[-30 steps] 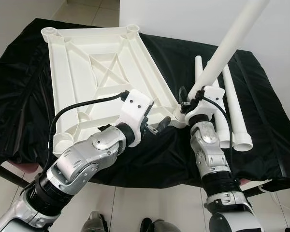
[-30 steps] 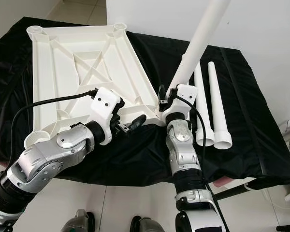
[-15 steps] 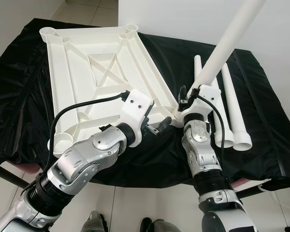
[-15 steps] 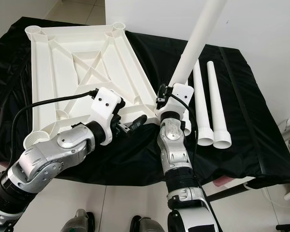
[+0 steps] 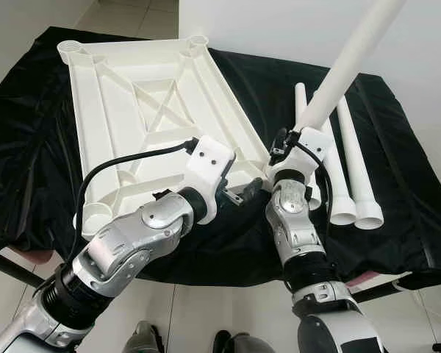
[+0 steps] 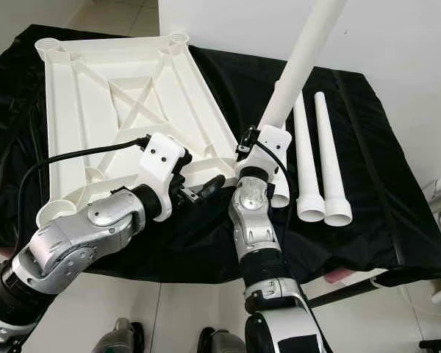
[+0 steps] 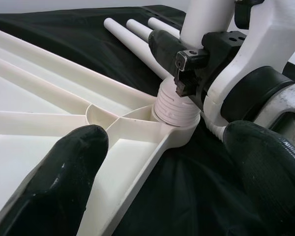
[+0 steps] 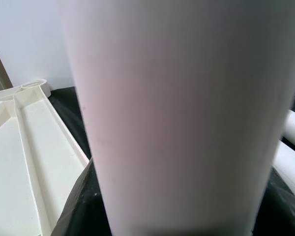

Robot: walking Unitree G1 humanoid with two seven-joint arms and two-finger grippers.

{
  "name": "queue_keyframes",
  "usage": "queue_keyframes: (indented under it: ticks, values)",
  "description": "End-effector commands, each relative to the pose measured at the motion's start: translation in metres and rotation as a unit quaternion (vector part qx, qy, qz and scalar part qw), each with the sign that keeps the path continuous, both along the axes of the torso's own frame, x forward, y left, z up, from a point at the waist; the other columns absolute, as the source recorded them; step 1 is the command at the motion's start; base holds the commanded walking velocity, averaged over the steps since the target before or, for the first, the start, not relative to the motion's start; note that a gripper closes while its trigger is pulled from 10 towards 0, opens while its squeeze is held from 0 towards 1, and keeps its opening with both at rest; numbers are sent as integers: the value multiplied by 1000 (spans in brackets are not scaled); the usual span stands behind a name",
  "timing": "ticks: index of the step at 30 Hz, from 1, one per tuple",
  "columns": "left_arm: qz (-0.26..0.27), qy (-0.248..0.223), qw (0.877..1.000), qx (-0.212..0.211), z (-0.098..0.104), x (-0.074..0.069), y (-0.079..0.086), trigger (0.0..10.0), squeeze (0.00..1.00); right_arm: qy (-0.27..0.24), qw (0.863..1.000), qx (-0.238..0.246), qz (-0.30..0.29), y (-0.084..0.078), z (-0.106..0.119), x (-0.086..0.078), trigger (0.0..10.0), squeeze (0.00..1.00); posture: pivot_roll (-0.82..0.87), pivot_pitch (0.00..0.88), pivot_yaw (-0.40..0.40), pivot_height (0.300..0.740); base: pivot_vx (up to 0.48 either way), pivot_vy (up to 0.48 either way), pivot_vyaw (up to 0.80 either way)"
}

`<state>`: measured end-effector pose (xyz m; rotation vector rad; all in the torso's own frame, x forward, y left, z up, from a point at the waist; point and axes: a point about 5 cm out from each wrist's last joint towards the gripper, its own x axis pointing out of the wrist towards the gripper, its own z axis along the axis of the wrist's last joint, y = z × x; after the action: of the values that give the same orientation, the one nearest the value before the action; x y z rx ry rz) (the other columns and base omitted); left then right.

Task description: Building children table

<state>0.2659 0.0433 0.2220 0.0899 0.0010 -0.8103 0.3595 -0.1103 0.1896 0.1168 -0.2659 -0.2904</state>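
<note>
Black cloth [image 5: 397,220] covers the work surface in front of you, with a white wall behind it. On it lies the white tabletop [image 5: 143,110], underside up, its ribs and corner sockets showing. At the near right corner socket [image 7: 176,114], a white leg [image 5: 338,73] stands tilted, its threaded end seated in the socket. Your right gripper [image 5: 285,151] is clamped around that leg just above the socket. Your left gripper [image 5: 242,193] hovers at the same corner, its fingers [image 7: 64,182] spread wide on either side of the tabletop's rim, holding nothing. Three spare legs [image 5: 353,169] lie side by side on the cloth, just right of the standing one.
</note>
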Motion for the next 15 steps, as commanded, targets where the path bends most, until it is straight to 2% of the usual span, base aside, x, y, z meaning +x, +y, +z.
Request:
queue_keyframes:
  ticks: [1,8,9,10,15]
  values:
    - [-132,11,991,9,-2,-16,-11,10000,0,78,997,13,-18,-5,-34,-2,10000,0,140,179,-92,740,0,0,0]
    - [-133,12,991,9,-3,-17,-12,10000,0,62,998,11,-10,-3,-31,-2,10000,0,137,174,-93,740,0,0,0]
    - [-134,12,991,9,-3,-17,-12,10000,0,55,998,12,-8,-5,-30,-3,10000,851,135,172,-94,740,0,0,0]
    - [-135,12,991,8,-3,-17,-13,10000,0,46,999,13,-2,-6,-29,-3,10000,1000,133,169,-94,740,0,0,0]
    - [-136,12,991,7,-2,-17,-14,10000,0,25,1000,8,8,-12,-26,-5,10000,1000,131,165,-95,740,0,0,0]
